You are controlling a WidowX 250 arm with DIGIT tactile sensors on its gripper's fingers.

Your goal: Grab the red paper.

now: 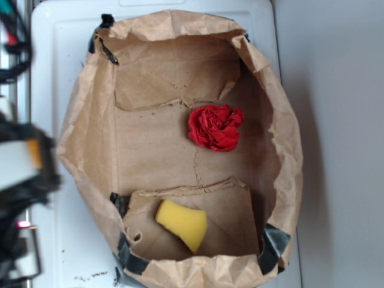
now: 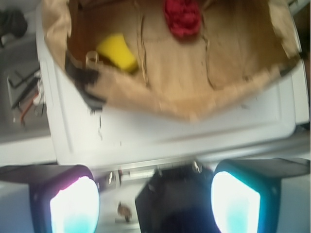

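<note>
At the bottom edge of the wrist view, nearest the camera: the gripper [image 2: 154, 204], its two pale pads spread wide apart and holding nothing, one pad [image 2: 74, 206] at lower left, the other at lower right. In the exterior view the arm shows only as a blurred dark shape at the left edge, outside the bag.

Beyond the gripper: a white tray [image 2: 194, 136] with a raised rim, resting on the grey desk [image 1: 342, 120].

On the tray: a brown paper bag [image 1: 282, 138], open-topped, its walls crumpled and rolled down, with dark tape at the corners.

Inside the bag, near end in the wrist view: a yellow sponge [image 2: 116, 51], wedge-shaped, lying on a loose floor flap.

Farther in: the red paper [image 1: 215, 126], a crumpled rose-like wad, on the bag floor near the middle, well apart from the sponge and from the gripper, untouched.
</note>
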